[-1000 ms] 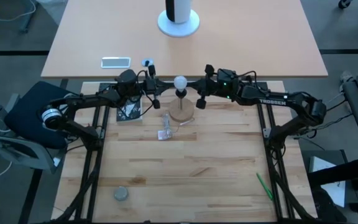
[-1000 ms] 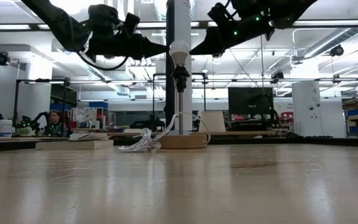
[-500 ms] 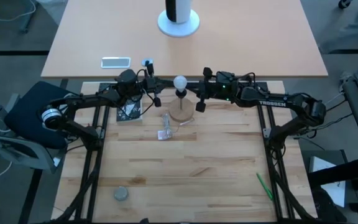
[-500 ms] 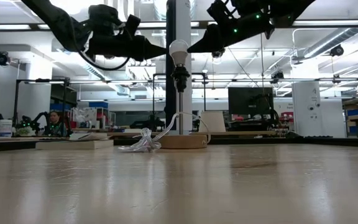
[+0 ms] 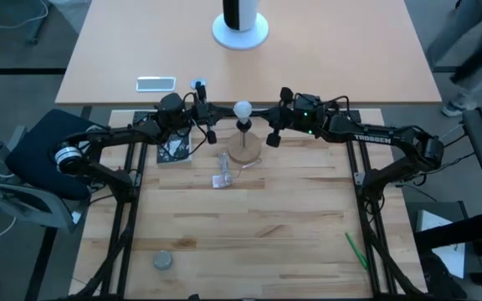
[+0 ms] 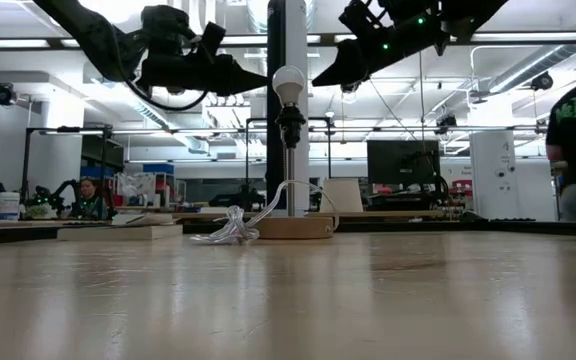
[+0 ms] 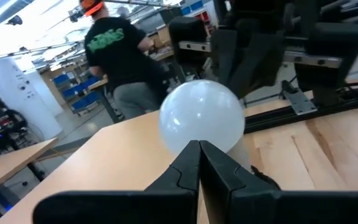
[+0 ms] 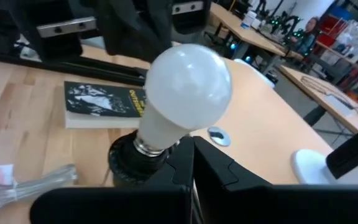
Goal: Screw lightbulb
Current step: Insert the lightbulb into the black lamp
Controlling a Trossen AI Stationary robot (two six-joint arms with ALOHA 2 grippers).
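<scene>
Busy workshop behind, pale wood tabletop (image 5: 258, 217) up front: lightbulb (image 5: 242, 110) sitting in black socket (image 6: 290, 122) near far edge, light, slippery, fragile-looking, best gripped softly round the globe, left hand (image 5: 217, 114) and right hand (image 5: 264, 116) flanking it, both pressed together, holding nothing.

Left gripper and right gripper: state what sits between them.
The lightbulb, in its black socket, sits between left gripper and right gripper, both shut; high view shows it.

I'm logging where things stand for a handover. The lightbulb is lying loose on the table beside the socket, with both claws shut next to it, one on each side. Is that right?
Not quite. The lightbulb is not lying on the table: it sits upright in the black socket, as the right wrist view shows. The rest holds: the left claw and the right claw are both shut, one on each side of it.
</scene>
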